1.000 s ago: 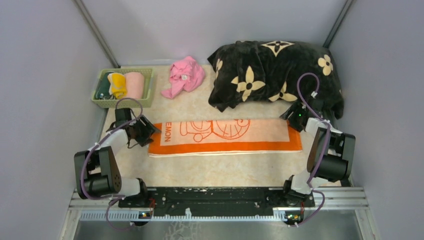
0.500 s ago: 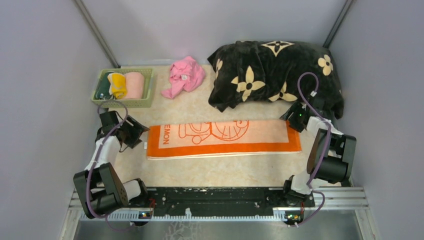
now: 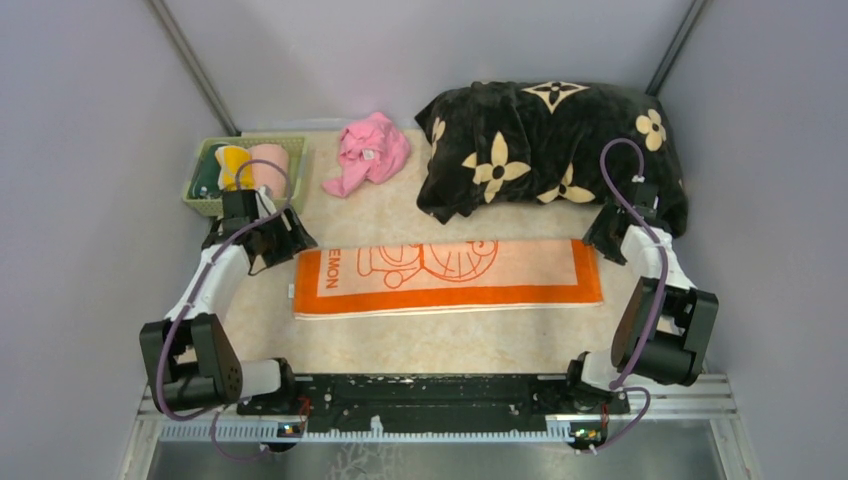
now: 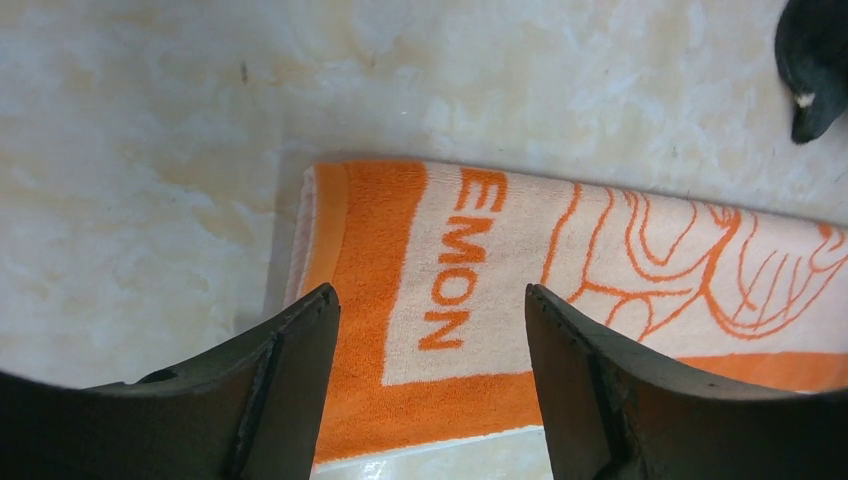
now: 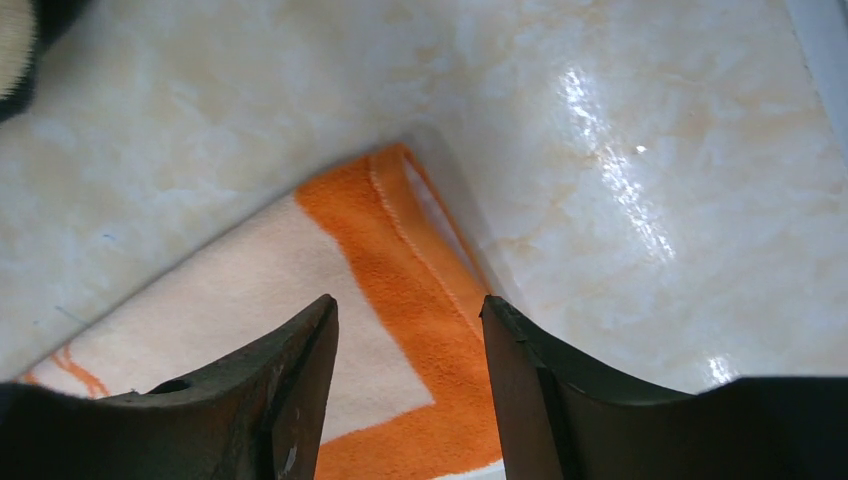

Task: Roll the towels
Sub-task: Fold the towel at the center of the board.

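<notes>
We look down on a long peach towel with an orange border [image 3: 447, 276], which lies flat across the middle of the frame on a marbled cream tabletop [image 3: 420, 340]. A cartoon drawing and the letters "EMON" face up. The left gripper [image 3: 278, 238] hovers at the towel's left short end. In its wrist view its jaws stand apart and empty, with the orange border and lettering showing between them. The right gripper [image 3: 604, 232] hovers over the towel's upper right corner, jaws likewise apart and holding nothing. We judge the towel to be light, soft and limp terry: it will sag and fold, not slide stiffly, and it should grip well against itself once rolling starts. The short ends look layered, so a hold there should pinch all the layers at a corner or along the border. Open tabletop lies below the towel and to the left of it. Above it the room is tighter. A black blanket with beige flowers [image 3: 555, 150] is heaped at the upper right, near the right gripper. A crumpled pink cloth [image 3: 370, 150] sits at upper centre. A green basket [image 3: 196, 190] of rolled cloths sits at upper left, just behind the left gripper.
</notes>
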`<state>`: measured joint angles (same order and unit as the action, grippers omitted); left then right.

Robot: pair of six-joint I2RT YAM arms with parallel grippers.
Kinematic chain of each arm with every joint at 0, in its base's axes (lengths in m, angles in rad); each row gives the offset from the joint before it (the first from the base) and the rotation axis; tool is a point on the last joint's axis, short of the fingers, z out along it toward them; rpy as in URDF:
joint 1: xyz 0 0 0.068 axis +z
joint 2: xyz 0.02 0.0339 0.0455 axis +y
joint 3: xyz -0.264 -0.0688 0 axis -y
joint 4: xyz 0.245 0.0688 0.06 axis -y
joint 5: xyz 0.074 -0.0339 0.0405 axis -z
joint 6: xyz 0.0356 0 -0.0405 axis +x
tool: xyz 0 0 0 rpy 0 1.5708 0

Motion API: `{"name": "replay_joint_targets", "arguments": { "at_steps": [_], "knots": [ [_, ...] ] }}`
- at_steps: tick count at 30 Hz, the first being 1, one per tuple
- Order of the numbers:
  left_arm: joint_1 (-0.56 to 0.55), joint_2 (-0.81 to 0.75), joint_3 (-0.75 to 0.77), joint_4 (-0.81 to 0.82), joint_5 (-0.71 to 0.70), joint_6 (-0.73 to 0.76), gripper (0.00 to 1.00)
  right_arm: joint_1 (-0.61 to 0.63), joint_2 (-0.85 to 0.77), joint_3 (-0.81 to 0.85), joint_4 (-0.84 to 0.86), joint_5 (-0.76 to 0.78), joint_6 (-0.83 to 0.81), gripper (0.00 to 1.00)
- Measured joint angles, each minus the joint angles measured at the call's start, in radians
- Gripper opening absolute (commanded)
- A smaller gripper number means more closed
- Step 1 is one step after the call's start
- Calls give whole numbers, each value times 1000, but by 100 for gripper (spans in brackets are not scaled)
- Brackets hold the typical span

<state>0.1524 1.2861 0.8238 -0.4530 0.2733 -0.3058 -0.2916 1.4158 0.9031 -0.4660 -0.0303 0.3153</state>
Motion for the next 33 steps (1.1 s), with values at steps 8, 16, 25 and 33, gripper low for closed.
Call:
{"name": "replay_joint_targets", "arguments": {
  "at_steps": [8, 16, 25, 33],
  "knots": [
    [-62, -5, 21, -27, -68, 76, 74, 0, 48, -13, -35, 82, -55, 48],
    [-63, -11, 21, -27, -46, 87, 74, 0, 115, -41, -40, 74, -98, 47],
    [-63, -20, 21, -26, -19, 93, 74, -1, 191, 8, -88, 45, -115, 43],
    [-63, -36, 21, -26, -18, 95, 74, -6, 273, 80, -157, 13, -121, 6]
  ]
}}
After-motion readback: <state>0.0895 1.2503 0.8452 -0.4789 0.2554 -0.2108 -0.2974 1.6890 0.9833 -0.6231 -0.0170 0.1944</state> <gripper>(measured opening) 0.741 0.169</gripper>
